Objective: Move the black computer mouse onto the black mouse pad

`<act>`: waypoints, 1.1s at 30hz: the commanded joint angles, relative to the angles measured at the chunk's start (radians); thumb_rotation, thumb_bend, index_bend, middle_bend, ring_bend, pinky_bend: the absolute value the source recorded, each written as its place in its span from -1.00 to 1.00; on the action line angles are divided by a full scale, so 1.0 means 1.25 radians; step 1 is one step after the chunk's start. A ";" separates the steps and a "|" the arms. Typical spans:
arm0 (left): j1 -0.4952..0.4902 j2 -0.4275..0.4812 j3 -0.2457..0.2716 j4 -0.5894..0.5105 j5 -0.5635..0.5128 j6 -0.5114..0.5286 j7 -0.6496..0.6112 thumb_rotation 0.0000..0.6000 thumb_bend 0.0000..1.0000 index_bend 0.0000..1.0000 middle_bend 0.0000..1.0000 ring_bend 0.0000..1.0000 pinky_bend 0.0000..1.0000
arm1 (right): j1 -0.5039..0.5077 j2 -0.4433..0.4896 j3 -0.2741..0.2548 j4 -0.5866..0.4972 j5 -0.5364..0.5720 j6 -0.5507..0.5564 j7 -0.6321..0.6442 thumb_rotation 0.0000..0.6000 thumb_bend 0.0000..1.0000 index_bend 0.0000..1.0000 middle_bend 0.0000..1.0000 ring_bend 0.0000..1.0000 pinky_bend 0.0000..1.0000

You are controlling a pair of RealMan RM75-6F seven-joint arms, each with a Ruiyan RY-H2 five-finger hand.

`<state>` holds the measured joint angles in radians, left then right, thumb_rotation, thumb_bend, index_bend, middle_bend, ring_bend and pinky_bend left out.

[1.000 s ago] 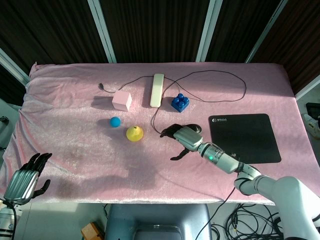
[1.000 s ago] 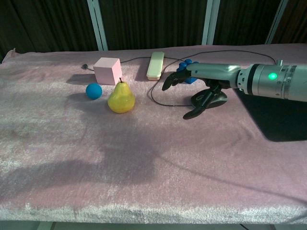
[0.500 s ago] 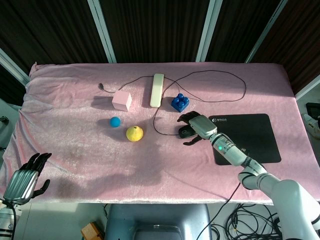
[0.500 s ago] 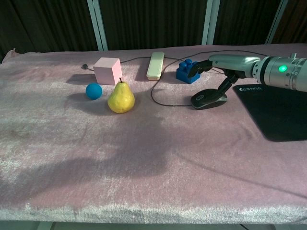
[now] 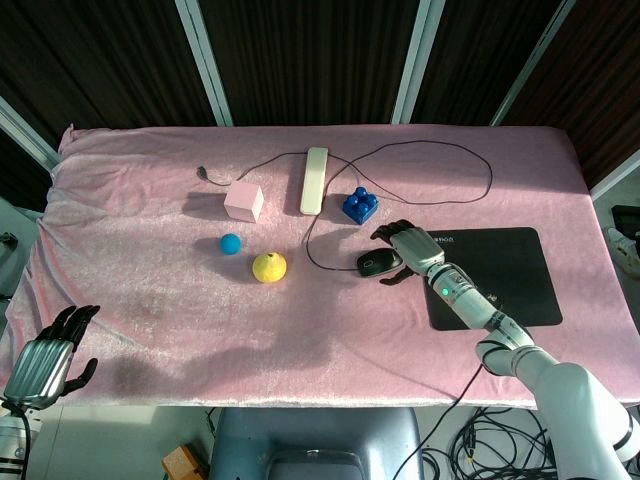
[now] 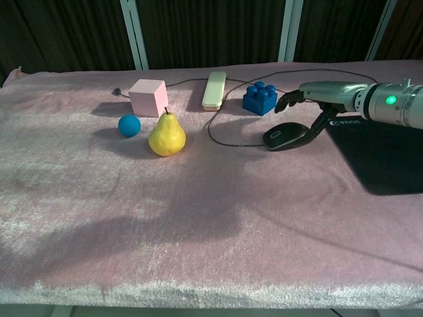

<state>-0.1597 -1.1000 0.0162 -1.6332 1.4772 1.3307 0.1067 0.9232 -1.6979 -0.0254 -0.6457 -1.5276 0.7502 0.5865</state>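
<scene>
The black computer mouse (image 5: pixel 374 263) lies on the pink cloth (image 5: pixel 150 270), just left of the black mouse pad (image 5: pixel 500 270) and not yet on it. Its cable (image 5: pixel 440 146) runs left from the nose, loops back across the cloth and ends in a plug (image 5: pixel 203 173) near the pink cube (image 5: pixel 244 201).

Handling, as a judgement: the mouse is a light, rigid plastic shell with a smooth, domed top that offers little grip. Take hold across the 2 long sides, low on the body, not from above. The trailing cable will drag and may twist the mouse as it travels; the slack appears sufficient for the short move to the pad.

The right hand (image 5: pixel 409 246) sits at the right end of the mouse, fingers spread and arched over it. In the chest view the thumb (image 6: pixel 322 123) reaches down to the rear of the mouse (image 6: pixel 285 136); whether it touches cannot be told. Nothing is clamped. The left hand (image 5: pixel 45 357) hangs off the near left table edge, fingers loosely apart, holding nothing.

Surface: the cloth is a soft, wrinkled velvet pile, likely to resist sliding, so lifting is preferable. The pad lies flat and thin.

Surroundings: a blue brick (image 5: pixel 360 206) stands just behind the mouse, near the hand's fingertips. A white bar (image 5: pixel 314 180), a yellow pear (image 5: pixel 268 267) and a blue ball (image 5: pixel 231 243) lie further left, well apart from the path.
</scene>
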 commanded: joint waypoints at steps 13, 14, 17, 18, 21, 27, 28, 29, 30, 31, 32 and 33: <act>0.001 0.000 -0.001 -0.003 -0.003 0.001 0.004 1.00 -0.23 -0.80 -0.79 -0.86 -0.37 | -0.003 -0.049 0.007 0.081 0.001 -0.035 -0.003 1.00 -0.73 -0.19 -0.42 -0.51 -0.44; 0.001 0.000 -0.001 -0.002 -0.002 0.002 0.004 1.00 -0.23 -0.80 -0.79 -0.86 -0.37 | -0.002 -0.053 0.007 0.086 0.000 -0.036 -0.002 1.00 -0.73 -0.19 -0.42 -0.50 -0.44; 0.002 0.000 0.000 -0.002 -0.001 0.004 0.002 1.00 -0.22 -0.80 -0.79 -0.86 -0.37 | -0.002 -0.066 0.007 0.104 -0.003 -0.034 0.003 1.00 -0.73 -0.15 -0.41 -0.43 -0.37; 0.002 0.000 0.000 -0.002 -0.001 0.005 0.001 1.00 -0.23 -0.80 -0.79 -0.86 -0.37 | -0.002 -0.069 0.007 0.109 -0.005 -0.033 0.005 1.00 -0.73 -0.13 -0.39 -0.40 -0.34; 0.004 0.001 -0.001 -0.002 0.001 0.008 0.000 1.00 -0.23 -0.80 -0.79 -0.86 -0.37 | -0.003 -0.082 0.007 0.128 -0.008 -0.030 0.006 1.00 -0.73 -0.05 -0.33 -0.31 -0.27; 0.005 0.002 0.000 -0.002 0.005 0.012 -0.003 1.00 -0.23 -0.80 -0.79 -0.86 -0.37 | -0.004 -0.101 0.008 0.156 -0.010 -0.032 0.012 1.00 -0.71 0.03 -0.26 -0.20 -0.16; 0.005 0.001 0.000 -0.001 0.005 0.011 -0.004 1.00 -0.22 -0.80 -0.79 -0.86 -0.37 | -0.004 -0.105 0.009 0.161 -0.010 -0.032 0.015 1.00 -0.70 0.03 -0.26 -0.20 -0.16; 0.005 0.001 0.000 -0.001 0.005 0.011 -0.005 1.00 -0.23 -0.80 -0.79 -0.86 -0.37 | -0.004 -0.107 0.009 0.164 -0.010 -0.031 0.018 1.00 -0.68 0.04 -0.25 -0.19 -0.15; 0.005 0.002 0.001 -0.001 0.006 0.012 -0.005 1.00 -0.23 -0.80 -0.79 -0.86 -0.37 | -0.004 -0.110 0.010 0.168 -0.011 -0.029 0.020 1.00 -0.66 0.05 -0.24 -0.18 -0.13; 0.006 0.002 0.001 -0.001 0.006 0.013 -0.006 1.00 -0.23 -0.80 -0.79 -0.86 -0.37 | -0.005 -0.114 0.010 0.174 -0.011 -0.025 0.022 1.00 -0.64 0.07 -0.23 -0.16 -0.12; 0.006 0.003 0.001 -0.001 0.006 0.013 -0.007 1.00 -0.23 -0.80 -0.79 -0.86 -0.37 | -0.006 -0.117 0.011 0.178 -0.012 -0.021 0.023 1.00 -0.61 0.10 -0.20 -0.12 -0.07; 0.006 0.003 0.000 -0.001 0.006 0.013 -0.008 1.00 -0.23 -0.80 -0.79 -0.86 -0.37 | -0.008 -0.120 0.012 0.184 -0.013 -0.016 0.022 1.00 -0.56 0.15 -0.15 -0.06 -0.01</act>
<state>-0.1522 -1.0966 0.0166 -1.6349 1.4844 1.3472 0.0970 0.9160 -1.8428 -0.0124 -0.4231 -1.5420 0.7233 0.6133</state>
